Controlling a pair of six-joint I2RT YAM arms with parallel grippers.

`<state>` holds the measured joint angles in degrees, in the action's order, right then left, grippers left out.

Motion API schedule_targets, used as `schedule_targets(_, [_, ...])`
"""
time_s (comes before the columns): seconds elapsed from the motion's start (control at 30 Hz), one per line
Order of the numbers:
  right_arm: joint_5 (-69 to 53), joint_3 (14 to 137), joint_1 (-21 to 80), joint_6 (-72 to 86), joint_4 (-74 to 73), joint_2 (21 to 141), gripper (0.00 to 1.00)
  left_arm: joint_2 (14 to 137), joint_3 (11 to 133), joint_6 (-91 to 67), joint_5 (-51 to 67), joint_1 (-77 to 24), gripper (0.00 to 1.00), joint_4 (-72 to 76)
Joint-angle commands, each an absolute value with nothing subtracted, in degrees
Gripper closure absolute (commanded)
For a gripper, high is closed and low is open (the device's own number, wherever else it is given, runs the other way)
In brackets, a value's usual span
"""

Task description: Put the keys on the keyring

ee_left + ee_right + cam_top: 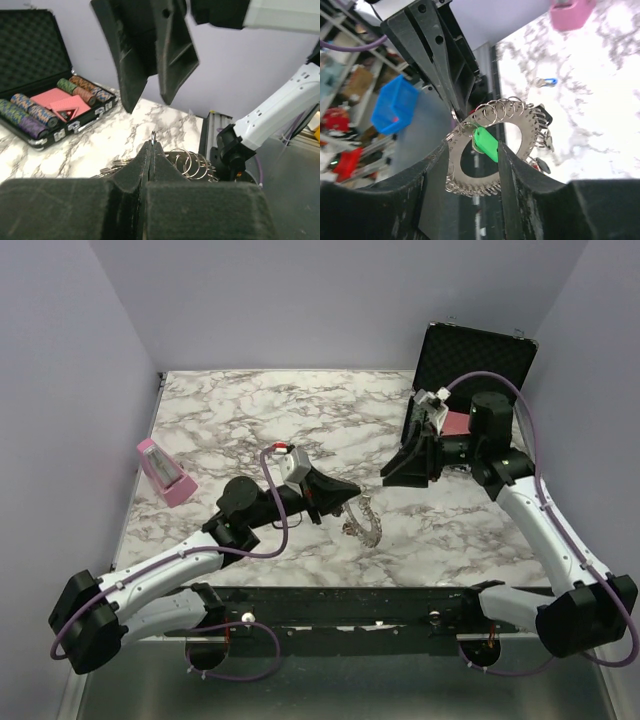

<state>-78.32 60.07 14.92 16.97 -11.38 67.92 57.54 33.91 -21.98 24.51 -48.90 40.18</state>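
The keyring (508,119) is a flat silvery disc with many small wire loops round its rim. My left gripper (348,494) is shut on one of those loops (153,136) and holds the keyring (365,521) well above the marble. A green key (486,145) hangs from a loop in the ring's opening. My right gripper (472,150) is open, its fingers empty and short of the green key. Dark-headed keys (544,116) hang on the ring's far side. A blue key (547,81) lies loose on the table.
An open black case (60,131) with striped poker chips (27,112) and red cards stands at the back right (470,355), behind my right arm. A pink block (165,472) stands near the table's left edge. The table's front rail (350,605) runs along its near edge.
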Motion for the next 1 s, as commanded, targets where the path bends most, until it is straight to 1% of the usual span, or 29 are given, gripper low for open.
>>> schedule_targets(0.0, [-71.1,64.3,13.2,-4.0,-29.6,64.0,0.45,55.3,39.6,-18.7,24.3,-47.0,1.0,29.3])
schedule_targets(0.13, [-69.0,62.1,10.7,-6.9,-30.4,61.0,0.4,53.8,42.1,-18.7,25.1,-45.1,1.0,23.3])
schedule_targets(0.23, [-68.1,60.0,9.3,-7.8,-30.1,59.3,0.39,53.0,44.1,-19.0,26.1,-43.1,1.0,18.3])
schedule_targets(0.27, [-67.9,59.6,8.9,-7.9,-30.1,58.7,0.38,52.7,44.6,-19.0,26.4,-42.5,1.0,16.8])
schedule_targets(0.43, [-67.3,58.8,7.1,-8.1,-29.6,57.2,0.36,51.9,49.0,-18.8,27.1,-38.9,1.0,6.2])
schedule_targets(0.6, [-67.3,57.9,5.4,-7.3,-28.6,56.3,0.35,52.0,53.7,-18.3,27.4,-35.4,1.0,-2.7])
schedule_targets(0.97, [-67.8,55.1,3.1,-5.5,-25.0,53.8,0.34,56.4,63.5,-17.7,29.9,-25.9,1.0,-14.8])
